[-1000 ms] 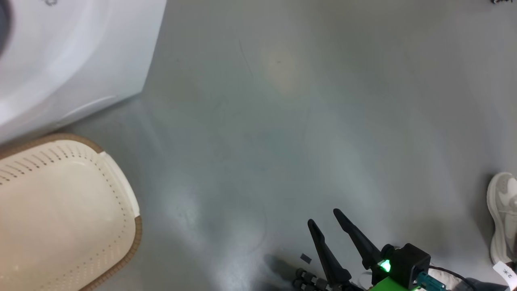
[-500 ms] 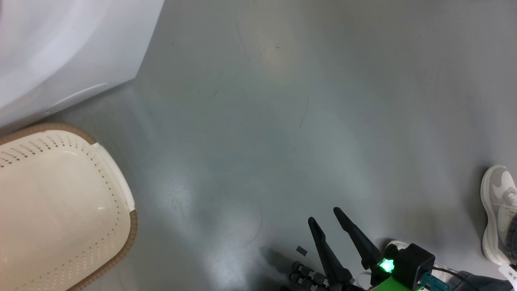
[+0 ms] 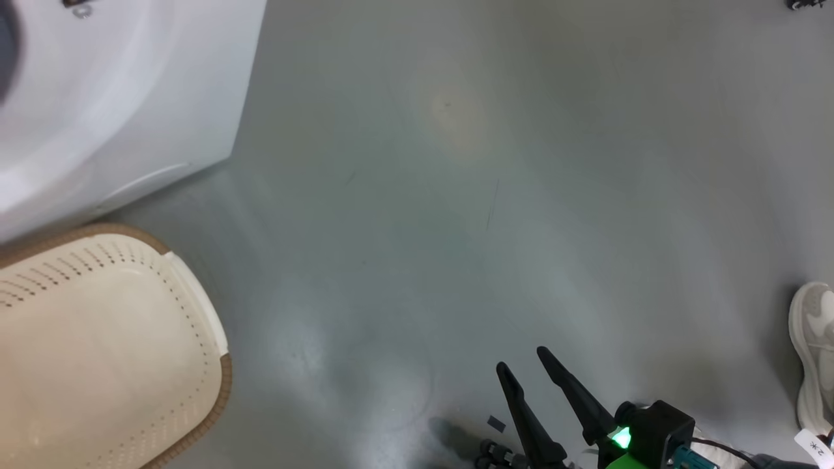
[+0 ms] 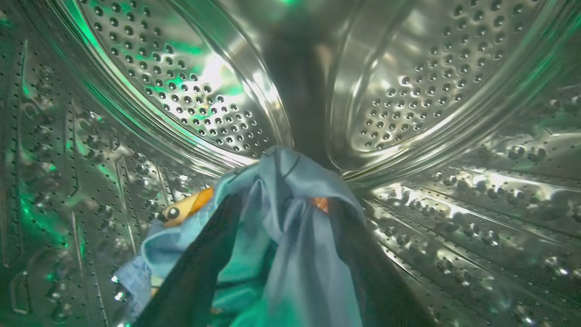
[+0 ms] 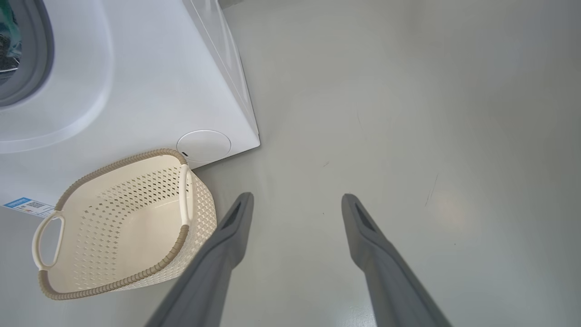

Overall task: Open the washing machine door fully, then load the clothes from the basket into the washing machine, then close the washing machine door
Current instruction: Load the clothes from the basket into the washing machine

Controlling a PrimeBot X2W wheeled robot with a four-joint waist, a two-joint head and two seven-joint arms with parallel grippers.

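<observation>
Head view: the white, smooth-sided washing machine (image 3: 130, 98) fills the eleven o'clock corner. The basket (image 3: 223, 384), cream perforated plastic with a brown woven-look rim, sits at eight o'clock just beside it on the glossy grey floor (image 3: 456, 228). At five o'clock the right claw (image 3: 521, 360) holds its two long, dark, tapering fingers spread, with nothing between them. A pale shoe (image 3: 814, 352) shows at four o'clock. Against half a second ago the whole picture sits a little lower, so the camera has tipped. Basket, machine and claw keep the same places relative to one another, and the claw is as wide as before.

Left wrist view: I am looking into the steel drum (image 4: 204, 104), shiny, dimpled and punched with round holes, tinted green by a light. The clothes (image 4: 290, 227), soft light blue fabric with an orange-yellow print, lie in it at six o'clock. They are draped over and between the left claw (image 4: 286, 202), whose dark fingers (image 4: 199, 268) stand wide apart, not pinching the cloth.

Right wrist view: the empty basket lies at eight o'clock with its looped white handles (image 5: 184, 195), touching the machine's front. A round cover (image 5: 203, 146) sits just above it, a blue label (image 5: 25, 206) at nine o'clock, and the blue-grey rubber gasket (image 5: 43, 59) at ten.
</observation>
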